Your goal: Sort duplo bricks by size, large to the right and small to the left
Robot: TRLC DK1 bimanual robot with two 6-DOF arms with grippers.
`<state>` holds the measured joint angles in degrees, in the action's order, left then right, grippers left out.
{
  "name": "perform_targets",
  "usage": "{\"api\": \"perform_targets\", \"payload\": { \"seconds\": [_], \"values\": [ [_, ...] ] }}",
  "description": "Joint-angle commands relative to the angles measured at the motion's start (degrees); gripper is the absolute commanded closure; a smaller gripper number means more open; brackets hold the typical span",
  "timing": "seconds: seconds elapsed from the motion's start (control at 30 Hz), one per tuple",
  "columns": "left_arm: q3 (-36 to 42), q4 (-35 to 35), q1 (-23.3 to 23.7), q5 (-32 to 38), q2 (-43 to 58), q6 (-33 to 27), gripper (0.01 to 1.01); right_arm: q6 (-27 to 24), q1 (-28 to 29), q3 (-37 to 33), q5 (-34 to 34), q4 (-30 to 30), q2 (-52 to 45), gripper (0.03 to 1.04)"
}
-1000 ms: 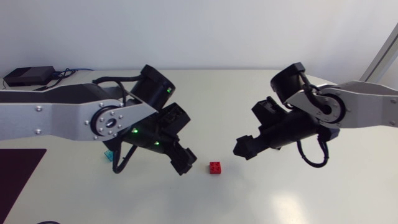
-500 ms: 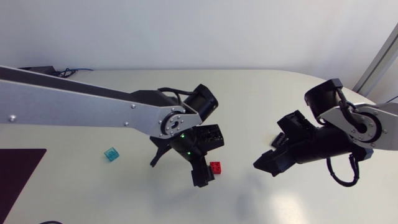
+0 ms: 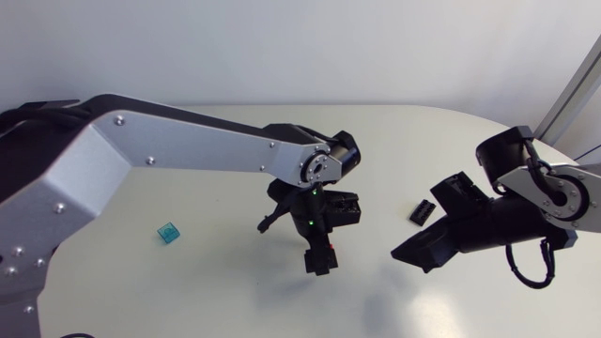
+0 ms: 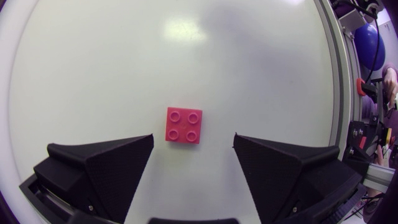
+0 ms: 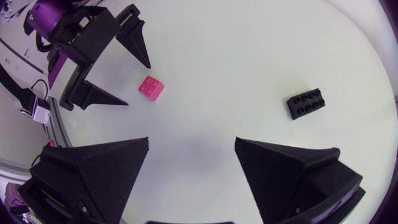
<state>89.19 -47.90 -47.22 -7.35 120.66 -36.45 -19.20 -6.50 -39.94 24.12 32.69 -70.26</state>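
Observation:
A small red two-by-two brick (image 4: 184, 125) lies flat on the white table (image 4: 124, 56), just ahead of my left gripper's (image 4: 193, 138) tips and centred on the gap. The fingers stand wide and touch nothing. From above, that gripper (image 3: 322, 253) hangs over the brick (image 3: 331, 248) and hides most of it. A long black brick (image 3: 424, 210) lies right of the middle, and a small teal brick (image 3: 168, 233) lies far to the left. My right gripper (image 3: 418, 253) is open and empty, low over the table, near the black brick (image 5: 306, 103).
The right wrist view shows my left gripper (image 5: 138, 86) pointing at the red brick (image 5: 152, 87) across bare table. The long left arm (image 3: 188, 150) spans the table's left half. A dark mat (image 3: 23, 253) lies at the left edge.
My left arm has swung right and come down over the red brick, its fingers narrowing slightly. My right arm has pulled back to the right, uncovering the black brick.

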Motion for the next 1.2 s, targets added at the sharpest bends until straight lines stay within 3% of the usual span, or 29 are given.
{"api": "perform_targets", "payload": {
  "seconds": [0.0,0.5,0.7,0.8,1.03,1.17],
  "values": [
    [2.31,-1.41,-0.24,-0.38,2.47,-1.52,0.156,-1.89,0.44,1.62,0.75,1.06,0.65,0.07],
    [8.28,-6.07,-1.21,-0.82,7.66,-1.17,0.239,-4.0,2.99,2.06,2.6,3.26,2.41,0.07],
    [8.37,-6.15,-0.85,-1.35,8.27,-1.35,0.408,-4.44,3.69,2.15,3.39,3.52,2.76,0.07],
    [8.28,-6.24,-0.59,-2.49,8.54,-1.35,0.544,-4.44,3.69,2.15,3.39,3.61,2.85,0.07],
    [8.37,-7.03,0.46,-4.51,10.21,-0.91,0.728,-4.35,3.69,2.24,3.39,3.79,3.37,0.07],
    [6.61,-6.86,1.34,-4.69,8.8,-0.99,0.739,-4.35,3.78,2.15,3.39,4.05,3.55,0.07]
  ]
}}
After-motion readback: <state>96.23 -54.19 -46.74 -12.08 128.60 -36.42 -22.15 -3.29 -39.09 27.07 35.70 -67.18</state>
